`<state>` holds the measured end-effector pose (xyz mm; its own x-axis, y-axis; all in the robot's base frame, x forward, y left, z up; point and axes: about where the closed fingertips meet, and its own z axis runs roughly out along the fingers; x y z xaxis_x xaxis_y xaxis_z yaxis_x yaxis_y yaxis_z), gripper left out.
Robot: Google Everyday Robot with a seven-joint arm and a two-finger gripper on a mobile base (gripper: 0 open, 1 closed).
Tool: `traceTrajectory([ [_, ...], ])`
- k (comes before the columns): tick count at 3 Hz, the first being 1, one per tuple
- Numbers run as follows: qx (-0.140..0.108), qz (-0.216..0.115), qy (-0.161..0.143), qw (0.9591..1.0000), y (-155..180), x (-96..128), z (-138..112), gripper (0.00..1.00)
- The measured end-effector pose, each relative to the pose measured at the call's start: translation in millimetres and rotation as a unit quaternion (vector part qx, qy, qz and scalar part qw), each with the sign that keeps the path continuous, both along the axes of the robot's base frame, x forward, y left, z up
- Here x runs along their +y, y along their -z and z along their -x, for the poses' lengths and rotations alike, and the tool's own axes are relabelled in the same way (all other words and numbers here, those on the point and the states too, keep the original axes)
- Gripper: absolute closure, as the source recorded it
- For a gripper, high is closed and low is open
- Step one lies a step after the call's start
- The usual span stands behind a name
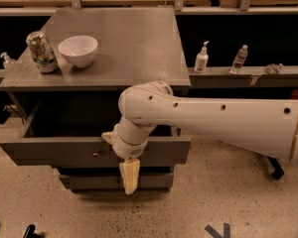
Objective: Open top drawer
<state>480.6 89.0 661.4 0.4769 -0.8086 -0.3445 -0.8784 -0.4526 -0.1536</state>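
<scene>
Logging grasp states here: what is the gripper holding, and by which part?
Nothing: the gripper hangs before the lower drawers, right of the knob on the top drawer.

One camera only, high in front of the gray cabinet, tilted down onto its top and its pulled-out top drawer, fairly near, arm entering from the cabinet's right, gripper hanging at the cabinet's front, just below that drawer's panel
</scene>
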Motion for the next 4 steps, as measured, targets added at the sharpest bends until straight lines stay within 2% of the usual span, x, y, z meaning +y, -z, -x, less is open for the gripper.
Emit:
traceTrajectory([
  [2,0.002,-0.002,-0.023,0.9997,-3.3,3.2,21.9,0.02],
  [3,0.003,-0.001,-0.025,0.9997,-4.0,4.0,23.9,0.01],
  [4,-0.003,-0.014,0.001,0.9999,-10.6,3.0,9.3,0.00],
])
